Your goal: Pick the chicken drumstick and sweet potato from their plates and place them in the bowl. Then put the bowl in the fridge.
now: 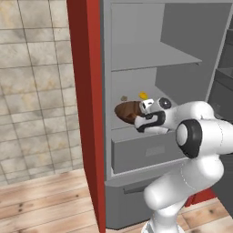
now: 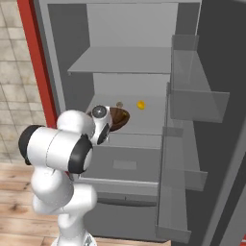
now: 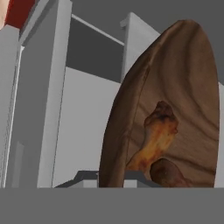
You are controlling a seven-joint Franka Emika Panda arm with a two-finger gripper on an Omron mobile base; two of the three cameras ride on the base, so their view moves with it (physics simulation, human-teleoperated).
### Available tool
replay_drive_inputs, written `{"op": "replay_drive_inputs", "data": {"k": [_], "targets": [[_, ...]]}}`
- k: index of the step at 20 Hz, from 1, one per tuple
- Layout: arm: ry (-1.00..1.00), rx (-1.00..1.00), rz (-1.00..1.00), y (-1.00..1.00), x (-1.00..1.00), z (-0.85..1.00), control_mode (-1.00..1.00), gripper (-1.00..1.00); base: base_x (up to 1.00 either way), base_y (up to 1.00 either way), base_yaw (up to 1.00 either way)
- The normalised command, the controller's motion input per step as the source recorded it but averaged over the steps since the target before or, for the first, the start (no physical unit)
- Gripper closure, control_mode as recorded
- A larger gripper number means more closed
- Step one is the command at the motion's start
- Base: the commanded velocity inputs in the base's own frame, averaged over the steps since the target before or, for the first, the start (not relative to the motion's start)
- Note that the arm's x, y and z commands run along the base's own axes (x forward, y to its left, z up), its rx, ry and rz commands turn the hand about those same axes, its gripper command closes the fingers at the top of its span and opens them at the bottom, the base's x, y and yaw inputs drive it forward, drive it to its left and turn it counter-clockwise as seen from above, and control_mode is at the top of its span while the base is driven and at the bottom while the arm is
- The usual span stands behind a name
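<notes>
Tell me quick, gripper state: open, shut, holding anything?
Gripper: shut on the bowl, which it holds inside the fridge with the chicken drumstick and sweet potato in it.

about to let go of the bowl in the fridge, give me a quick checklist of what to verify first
1. Fridge door open: ok.
2. Gripper shut on the bowl: ok, it clamps the rim.
3. Drumstick in the bowl: ok.
4. Sweet potato in the bowl: ok, beside the drumstick.
5. Bowl over the middle shelf: ok, it is inside the fridge.
6. Bowl resting flat on the shelf: cannot tell, its underside is hidden.
7. Room beside the small yellow thing at the back: ok, it sits apart from the bowl.
</notes>
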Motion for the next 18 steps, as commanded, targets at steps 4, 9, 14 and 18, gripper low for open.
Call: {"op": "replay_drive_inputs", "data": {"k": [4,9,14,18], "targets": [[0.00,0.00,0.00,0.00,0.37,-0.20,-1.00,1.00,0.00,0.00,0.00],[0.00,0.00,0.00,0.00,0.37,-0.25,-1.00,1.00,0.00,0.00,0.00],[0.00,0.00,0.00,0.00,0.39,-0.24,-1.00,1.00,0.00,0.00,0.00],[0.00,0.00,0.00,0.00,0.44,-0.19,-1.00,1.00,0.00,0.00,0.00]]}}
